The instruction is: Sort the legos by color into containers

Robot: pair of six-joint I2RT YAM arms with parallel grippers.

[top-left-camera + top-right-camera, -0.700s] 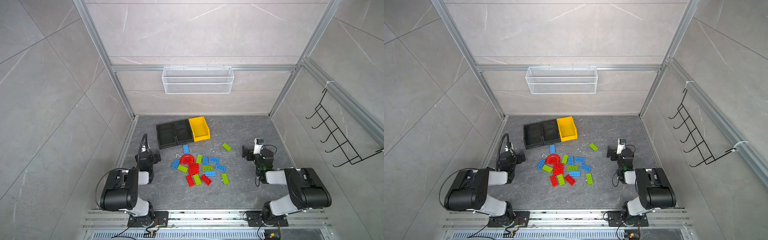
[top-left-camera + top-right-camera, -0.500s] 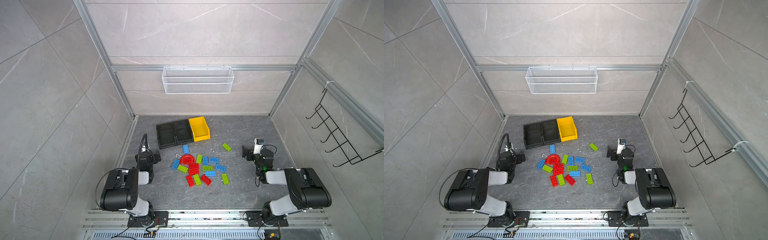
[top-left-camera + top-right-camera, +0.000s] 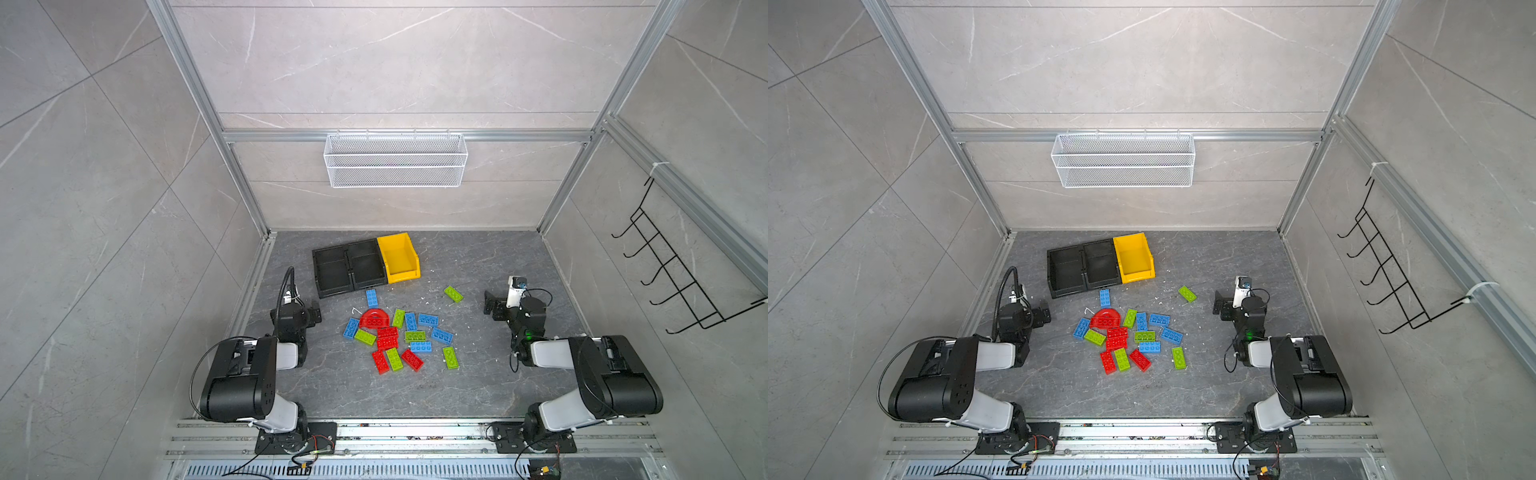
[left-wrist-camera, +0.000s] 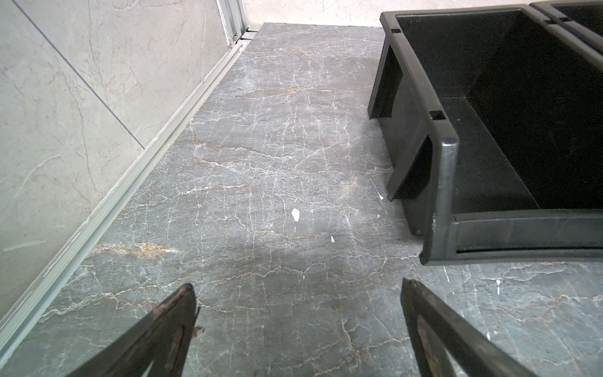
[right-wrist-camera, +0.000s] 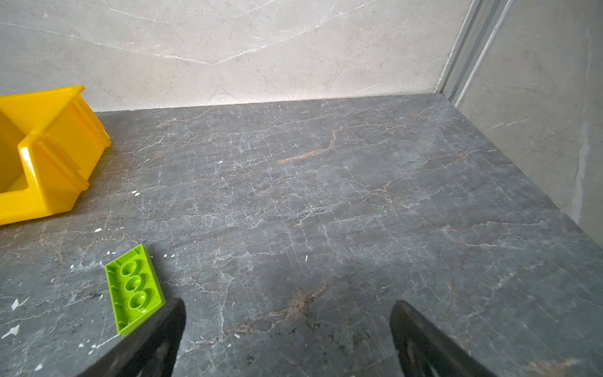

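Note:
Red, blue and lime green legos [image 3: 399,338] [image 3: 1133,340] lie scattered in the middle of the dark floor, among them a red half-round arch [image 3: 374,319]. One green lego [image 3: 453,294] [image 5: 134,289] lies apart, upside down, beside my right gripper's finger. Two black containers [image 3: 347,270] [image 4: 450,153] and a yellow container [image 3: 400,257] [image 5: 49,153] stand in a row behind the pile, with nothing in them that shows. My left gripper [image 3: 314,311] [image 4: 298,290] rests low, left of the pile, open and holding nothing. My right gripper [image 3: 492,305] [image 5: 288,306] sits at the right, open and holding nothing.
A white wire mesh basket [image 3: 395,160] hangs on the back wall. A black hook rack [image 3: 681,274] hangs on the right wall. Metal frame rails [image 4: 137,173] run along the floor's edges. Small white flecks [image 4: 295,214] dot the floor.

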